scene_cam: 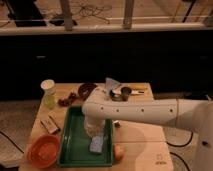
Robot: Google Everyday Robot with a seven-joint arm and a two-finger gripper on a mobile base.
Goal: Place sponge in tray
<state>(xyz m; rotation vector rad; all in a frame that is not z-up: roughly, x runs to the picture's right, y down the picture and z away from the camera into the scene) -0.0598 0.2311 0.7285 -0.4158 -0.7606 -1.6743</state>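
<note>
From my remote view, the pincer [95,131] sits low over the wooden tabletop [142,145], a pale piece of furniture in dim, warm light. Behind it I see a long dark cabinet front [105,57] spanning the room. Above that runs a light ledge [100,29], with upright posts [66,14] and loose cables [90,10] on the floor beyond.
</note>
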